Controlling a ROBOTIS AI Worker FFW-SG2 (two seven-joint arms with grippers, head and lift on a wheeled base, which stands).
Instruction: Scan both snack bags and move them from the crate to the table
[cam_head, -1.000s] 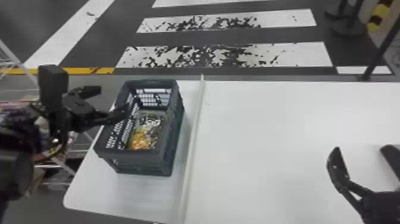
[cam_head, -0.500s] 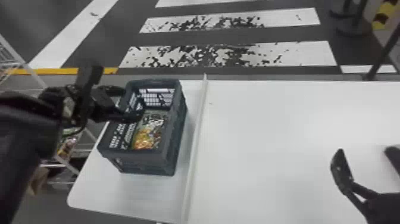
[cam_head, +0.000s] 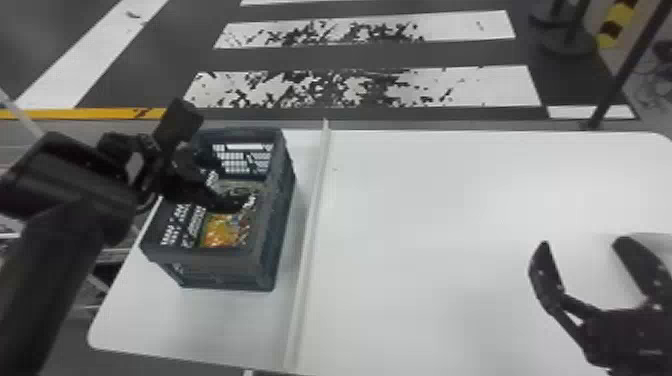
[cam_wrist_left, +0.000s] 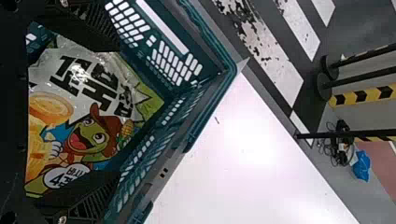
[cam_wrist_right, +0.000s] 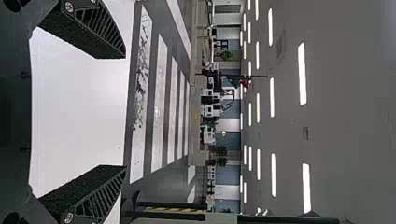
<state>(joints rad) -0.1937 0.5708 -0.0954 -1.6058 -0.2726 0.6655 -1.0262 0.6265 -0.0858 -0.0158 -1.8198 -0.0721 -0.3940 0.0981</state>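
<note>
A dark open crate (cam_head: 200, 254) is standing at the left of a white table (cam_head: 425, 225), left of a pale raised strip (cam_head: 310, 235). Inside, a snack bag (cam_head: 225, 231) with a cartoon character is lying with its printed face up. The left gripper (cam_head: 222, 180) is pointing into the crate, its fingers spreading wide above the bag. At the near right, the right gripper (cam_head: 582, 243) is waiting over the table, its fingers wide apart with nothing between them.
</note>
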